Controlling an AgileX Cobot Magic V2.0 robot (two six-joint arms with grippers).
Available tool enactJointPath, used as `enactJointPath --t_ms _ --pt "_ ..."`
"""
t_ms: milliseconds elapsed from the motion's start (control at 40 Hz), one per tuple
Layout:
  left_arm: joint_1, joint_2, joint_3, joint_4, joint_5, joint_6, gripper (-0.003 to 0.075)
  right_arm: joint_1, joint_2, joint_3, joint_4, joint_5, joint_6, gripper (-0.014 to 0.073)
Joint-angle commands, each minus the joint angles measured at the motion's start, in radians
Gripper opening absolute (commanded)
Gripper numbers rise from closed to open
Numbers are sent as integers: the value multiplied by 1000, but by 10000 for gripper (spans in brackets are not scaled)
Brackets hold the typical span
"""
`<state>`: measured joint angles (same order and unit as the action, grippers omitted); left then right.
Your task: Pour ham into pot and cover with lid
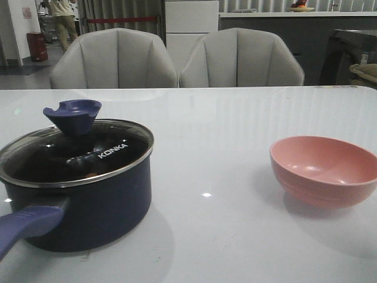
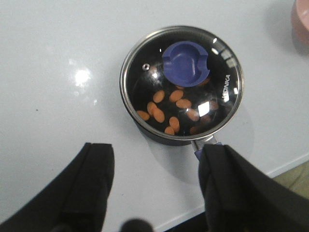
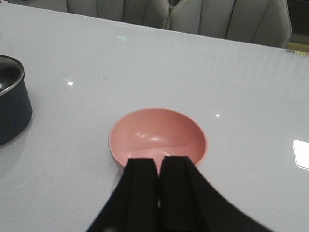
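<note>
The dark navy pot (image 1: 100, 203) stands at the table's front left, its purple-blue handle (image 1: 23, 227) pointing toward the near edge. The glass lid (image 1: 112, 150) with the blue-purple knob (image 1: 73, 115) sits on its rim. In the left wrist view several orange-pink ham chunks (image 2: 164, 108) lie inside the pot under the lid (image 2: 222, 63). My left gripper (image 2: 154, 159) is open and empty, high above the table beside the pot. My right gripper (image 3: 159, 164) is shut and empty, on the near side of the empty pink bowl (image 3: 157, 135).
The pink bowl (image 1: 327, 171) stands at the front right of the white table (image 1: 224, 124). Two grey chairs (image 1: 177, 59) stand behind the far edge. The table's near edge (image 2: 285, 166) shows close to the pot handle in the left wrist view.
</note>
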<state>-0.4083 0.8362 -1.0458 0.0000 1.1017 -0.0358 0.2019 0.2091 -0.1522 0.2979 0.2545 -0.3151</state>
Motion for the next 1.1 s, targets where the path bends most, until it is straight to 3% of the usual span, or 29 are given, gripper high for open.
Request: enactJointPath --t_ms 0,300,525,675,1075 --pt "-2 -134 68 0 -143 -5 376 1 6 -26 6 -74 -6 145" --pt "-2 -521 366 7 -349 -5 275 1 6 -26 6 -74 -6 145" --pt "-2 -784 560 10 -490 -3 110 1 6 -26 6 -74 -6 145" --pt "-2 -863 627 15 -531 -3 114 1 6 -26 6 -74 -6 145" --pt "-2 -858 688 10 -562 -3 114 1 6 -26 6 -74 -6 145"
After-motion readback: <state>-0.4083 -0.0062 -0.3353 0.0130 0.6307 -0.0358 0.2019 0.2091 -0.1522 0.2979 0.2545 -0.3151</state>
